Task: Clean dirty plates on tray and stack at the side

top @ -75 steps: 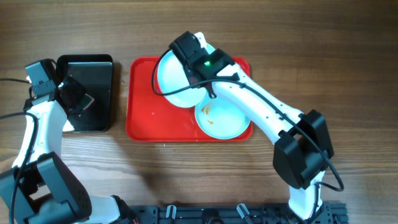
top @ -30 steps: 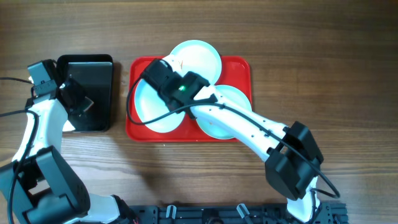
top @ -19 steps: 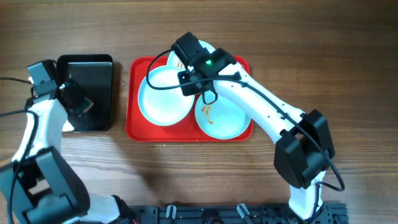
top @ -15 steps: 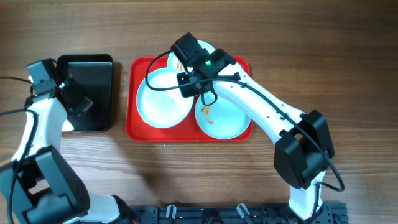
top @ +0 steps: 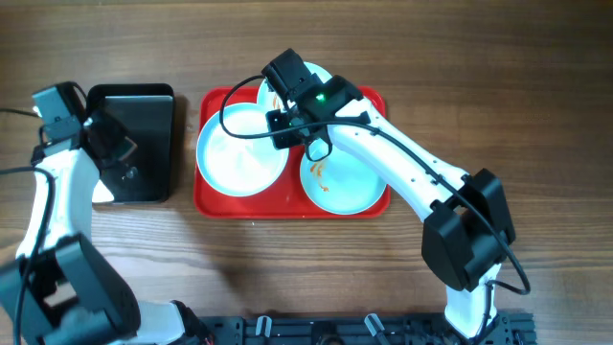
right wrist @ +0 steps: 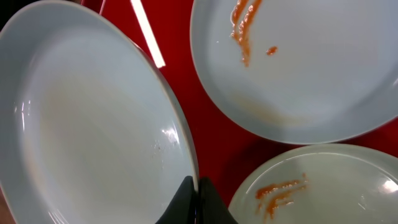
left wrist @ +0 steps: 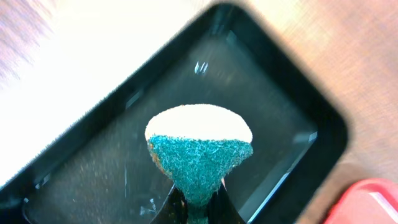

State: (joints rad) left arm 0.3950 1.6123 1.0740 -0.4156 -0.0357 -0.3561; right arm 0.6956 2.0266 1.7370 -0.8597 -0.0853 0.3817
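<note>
Between the closed fingers of the right tool (right wrist: 194, 198) sits the rim of the pinched plate (right wrist: 87, 124), whose pale-blue bowl spreads away to the tool's left in the wrist view and shows no smear. Off to the tool's other side lie the first smeared plate (right wrist: 298, 62) and the second smeared plate (right wrist: 323, 186), each with orange-brown streaks, all three on the red tray (right wrist: 211, 137).

From overhead, the right tool (top: 283, 125) grips the pinched plate (top: 239, 151) at the edge nearest the tray's middle, so the plate's open face reaches from this tool toward the other arm. Whether that edge is lifted clear of the tray cannot be told for certain, though it looks slightly raised.

Well apart, the left tool (left wrist: 193, 202) is pressed together on a sponge (left wrist: 199, 149), green scouring face toward the camera, hanging above the black tray (left wrist: 292, 162) that rests on the worktop (top: 383, 287).

The coming move likely turns on this: the plate lies sideways from the left tool (top: 115, 151), past the black tray's edge and the red tray's rim. The left arm is the nearer one to that free face. A round plate has no long axis to line up with.
</note>
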